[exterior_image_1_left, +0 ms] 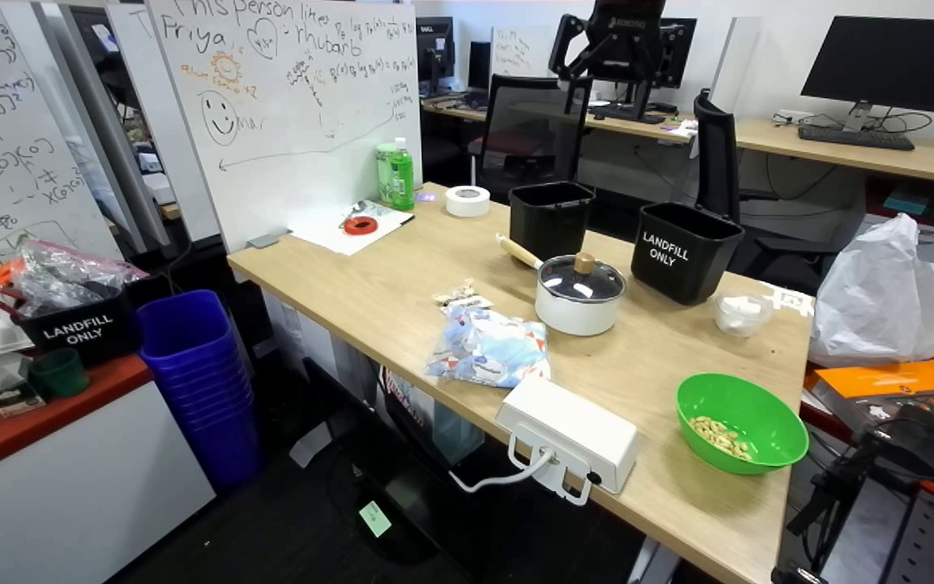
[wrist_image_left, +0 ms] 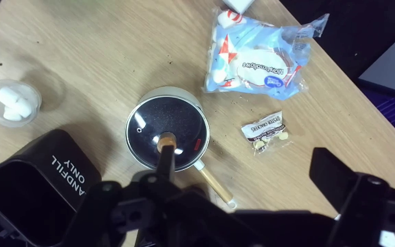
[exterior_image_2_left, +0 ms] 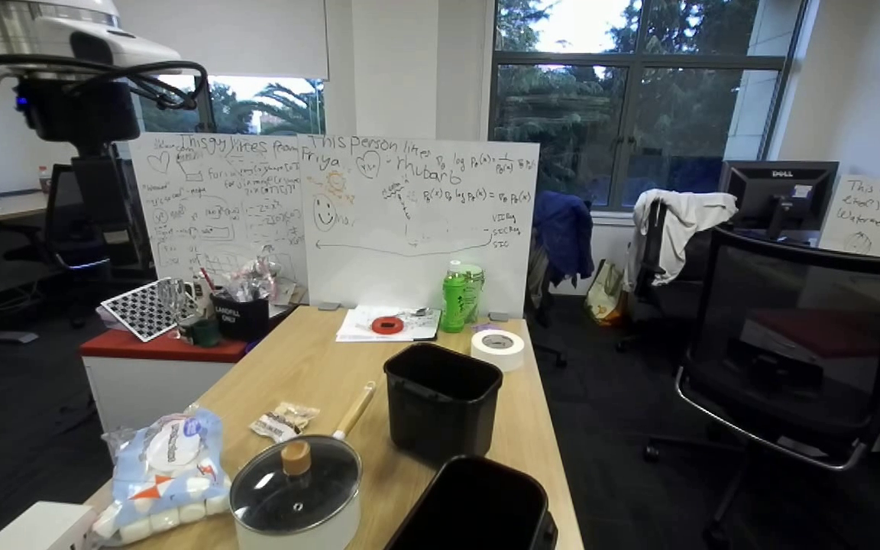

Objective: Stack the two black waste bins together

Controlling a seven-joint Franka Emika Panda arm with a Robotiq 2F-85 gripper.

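Nearest the camera in an exterior view, a white box (exterior_image_1_left: 572, 430) sits at the near edge of the wooden table (exterior_image_1_left: 370, 280). At the left, a stuffed black bin (exterior_image_1_left: 82, 328) rests on a red-topped cabinet (exterior_image_1_left: 70, 487) beside a stack of blue bins (exterior_image_1_left: 201, 389). Along the table come a marshmallow bag (exterior_image_1_left: 490, 347) and, just beyond, a cracker packet (wrist_image_left: 262, 130); the wrist view makes the print on both readable. Rightward stands a white pot (exterior_image_1_left: 576, 312) under a glass lid (exterior_image_1_left: 571, 284), with the plain black bin (exterior_image_1_left: 548, 223) upright on its far side. High over the scene hangs the gripper (exterior_image_1_left: 605, 93), fingers spread wide, holding nothing. Farther right on the table is the lettered black bin (exterior_image_1_left: 678, 280), also upright, near the plain one but apart. Its white lettering (exterior_image_1_left: 664, 249) shows in the wrist view and in an exterior view; in an exterior view its dark inside (exterior_image_2_left: 478, 512) faces the camera instead, with windows (exterior_image_2_left: 562, 114) beyond. At the right end come a clear cup (exterior_image_1_left: 741, 328) of white pieces (exterior_image_1_left: 739, 307) and, nearer, a green bowl (exterior_image_1_left: 763, 405), its pale contents (exterior_image_1_left: 718, 438) visible in an exterior view.
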